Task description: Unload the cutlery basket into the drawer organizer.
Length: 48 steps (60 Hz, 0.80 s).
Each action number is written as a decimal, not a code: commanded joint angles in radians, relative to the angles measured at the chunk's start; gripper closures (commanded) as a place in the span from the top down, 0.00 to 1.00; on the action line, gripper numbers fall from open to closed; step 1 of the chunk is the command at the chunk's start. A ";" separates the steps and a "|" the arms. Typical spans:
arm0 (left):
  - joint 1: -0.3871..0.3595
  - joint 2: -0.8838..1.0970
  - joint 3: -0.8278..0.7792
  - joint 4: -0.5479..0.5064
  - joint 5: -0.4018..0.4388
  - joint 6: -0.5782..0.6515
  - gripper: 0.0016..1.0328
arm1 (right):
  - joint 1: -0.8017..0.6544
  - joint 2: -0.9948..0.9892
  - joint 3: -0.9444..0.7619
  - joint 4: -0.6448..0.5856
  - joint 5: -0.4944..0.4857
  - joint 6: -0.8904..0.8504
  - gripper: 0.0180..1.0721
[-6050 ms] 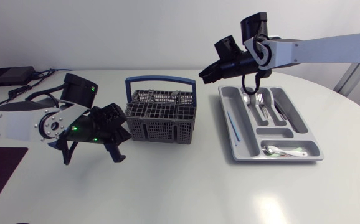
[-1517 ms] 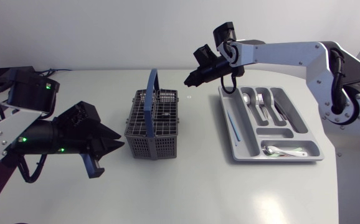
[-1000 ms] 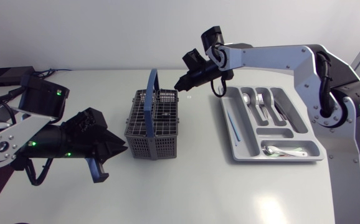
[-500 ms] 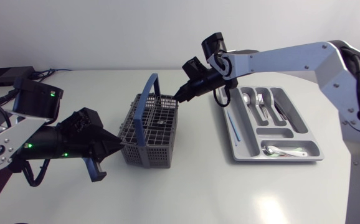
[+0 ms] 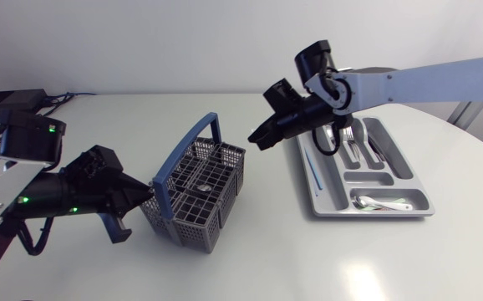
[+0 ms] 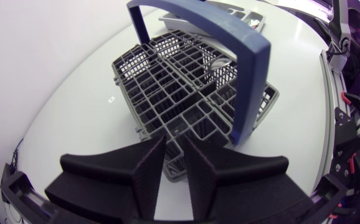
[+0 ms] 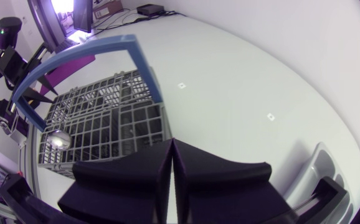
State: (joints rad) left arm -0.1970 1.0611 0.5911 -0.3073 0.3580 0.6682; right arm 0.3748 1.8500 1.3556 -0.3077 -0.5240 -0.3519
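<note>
Our L gripper (image 6: 172, 142) is at the near corner of the grey cutlery basket (image 5: 198, 191), fingers nearly together w/ nothing between them. The basket sits askew at mid-table (image 5: 266, 251), one corner turned toward the organizer tray (image 5: 413, 180) and well apart from it. It looks tipped, tho we cannot tell whether its base is off the surface. Its blue handle (image 5: 189, 152) stands upright over the compartments, and a spoon (image 7: 56, 138) lies in one on the side away from the L arm. Our R gripper (image 5: 253, 142) hangs above the table btwn basket and tray, just beside the tray's far L corner, fingers pressed fully together w/ nothing in them. The tray holds cutlery (image 5: 348, 140) in its long compartments.
</note>
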 commanded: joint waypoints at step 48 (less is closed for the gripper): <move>0.051 0.017 -0.140 0.086 -0.030 0.071 0.19 | 0.010 0.160 0.050 0.058 -0.034 0.014 0.05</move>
State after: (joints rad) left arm -0.1669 1.0275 0.4728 -0.2707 0.3317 0.7158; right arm 0.3786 2.0464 1.4506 -0.2565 -0.5407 -0.3405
